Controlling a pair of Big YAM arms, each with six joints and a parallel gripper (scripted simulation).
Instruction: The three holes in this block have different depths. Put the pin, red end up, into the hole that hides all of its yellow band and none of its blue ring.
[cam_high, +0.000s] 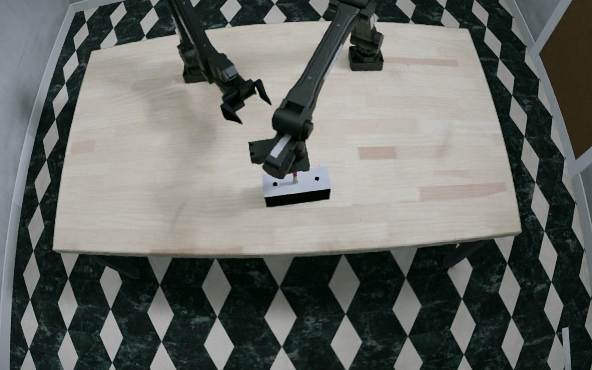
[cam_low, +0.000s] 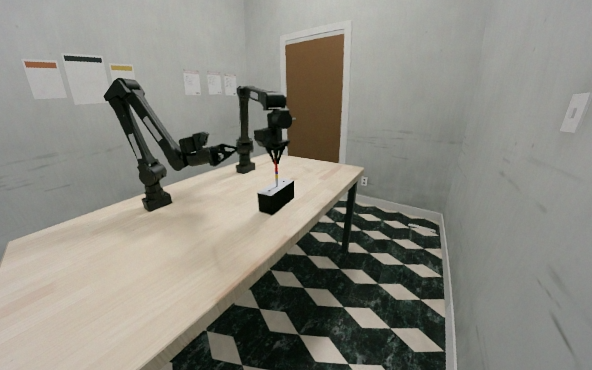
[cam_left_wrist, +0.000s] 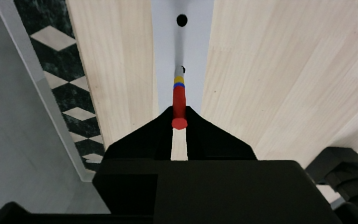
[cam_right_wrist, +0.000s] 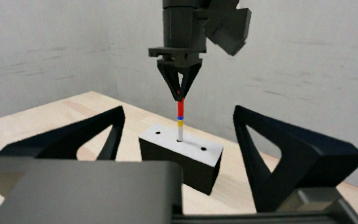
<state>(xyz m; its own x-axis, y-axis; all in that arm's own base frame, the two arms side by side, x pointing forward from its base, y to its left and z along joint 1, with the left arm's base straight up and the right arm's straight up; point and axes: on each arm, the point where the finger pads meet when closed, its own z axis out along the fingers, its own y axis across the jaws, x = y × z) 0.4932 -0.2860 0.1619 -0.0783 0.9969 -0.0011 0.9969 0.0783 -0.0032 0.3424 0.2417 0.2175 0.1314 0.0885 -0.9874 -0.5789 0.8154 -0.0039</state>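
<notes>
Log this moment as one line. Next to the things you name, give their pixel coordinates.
left gripper (cam_high: 295, 172) (cam_low: 276, 159) (cam_left_wrist: 179, 111) (cam_right_wrist: 180, 98): shut on pin (cam_low: 276, 169) (cam_left_wrist: 179, 100) (cam_right_wrist: 180, 109) | pin: red end up, at middle hole | bands: exposed | right gripper (cam_high: 256, 114) (cam_low: 235, 148) (cam_right_wrist: 179, 112): open

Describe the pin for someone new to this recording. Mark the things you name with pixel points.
On the wooden table (cam_high: 430, 125) (cam_low: 150, 240) sits a dark block (cam_high: 298, 198) (cam_low: 276, 198) with a pale top. The pin (cam_low: 276, 169) (cam_left_wrist: 179, 102) (cam_right_wrist: 180, 107) stands upright at its middle hole: the slim red-topped stick, ringed blue, then yellow, unlike anything nearby.
</notes>
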